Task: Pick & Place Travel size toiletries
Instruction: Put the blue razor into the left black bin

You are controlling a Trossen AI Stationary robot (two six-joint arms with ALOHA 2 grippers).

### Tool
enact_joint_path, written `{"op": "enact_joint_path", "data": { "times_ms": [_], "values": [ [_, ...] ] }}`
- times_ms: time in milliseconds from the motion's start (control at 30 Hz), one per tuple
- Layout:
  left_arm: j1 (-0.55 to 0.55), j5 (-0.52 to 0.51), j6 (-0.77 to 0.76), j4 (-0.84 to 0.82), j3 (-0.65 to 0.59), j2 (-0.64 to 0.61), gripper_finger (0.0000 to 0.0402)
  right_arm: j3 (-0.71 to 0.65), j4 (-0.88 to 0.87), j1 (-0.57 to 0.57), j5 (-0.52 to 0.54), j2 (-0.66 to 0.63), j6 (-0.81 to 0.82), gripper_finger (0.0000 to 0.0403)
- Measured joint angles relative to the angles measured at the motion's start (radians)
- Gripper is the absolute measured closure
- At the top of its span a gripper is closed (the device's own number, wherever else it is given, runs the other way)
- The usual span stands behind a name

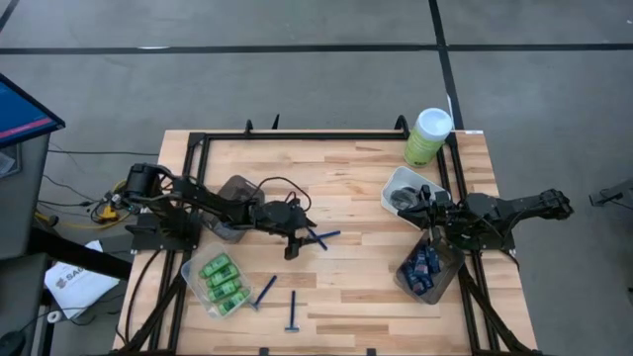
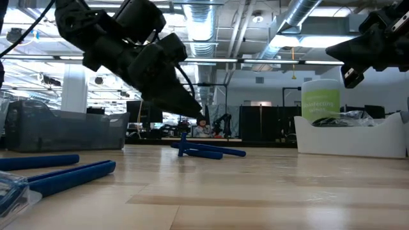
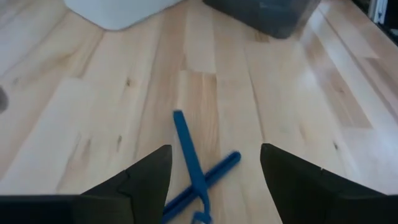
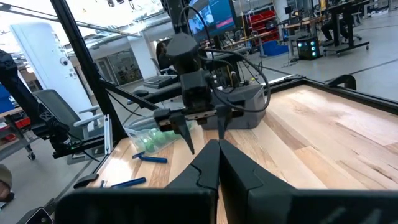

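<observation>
Two blue-handled razors (image 3: 188, 149) lie crossed on the wooden table near its middle (image 1: 324, 237). My left gripper (image 3: 214, 155) is open and hovers just above them, one finger on either side, touching neither; it also shows in the high view (image 1: 303, 235) and the low view (image 2: 185, 105). My right gripper (image 4: 217, 148) is shut and empty, held above the table's right side (image 1: 433, 220), over the front edge of the white tub, behind a clear tub of small dark-blue tubes (image 1: 423, 267). Bright green mini bottles (image 1: 222, 280) lie in a clear tub at the front left.
Two more blue razors (image 1: 265, 290) (image 1: 292, 311) lie near the front edge. A smoky tub (image 1: 233, 203) stands under the left arm. A white tub (image 1: 404, 188) with dark items and a tall pale-green canister (image 1: 427, 136) stand at the back right.
</observation>
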Motion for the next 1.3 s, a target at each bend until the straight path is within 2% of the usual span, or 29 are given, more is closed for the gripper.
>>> {"op": "enact_joint_path", "data": {
  "times_ms": [333,633,1000,1133,1300],
  "values": [
    [-0.012,-0.048,0.003,0.035,-0.080,0.000,0.0162,0.000,0.000,0.000,0.000,0.000,0.000,0.0403],
    [-0.012,-0.063,0.049,0.070,-0.090,0.000,0.0162,0.000,0.000,-0.001,0.000,0.000,0.000,0.0403],
    [-0.013,-0.045,0.062,0.142,-0.089,0.095,0.0164,0.000,0.000,-0.001,0.000,0.000,0.000,0.0403],
    [-0.013,-0.044,0.062,0.141,-0.089,0.106,0.0181,0.000,0.000,-0.001,0.000,0.000,0.000,0.0403],
    [-0.012,-0.044,0.063,0.144,-0.089,0.101,0.0226,0.000,0.000,-0.001,0.000,0.000,0.000,0.0403]
  ]
}}
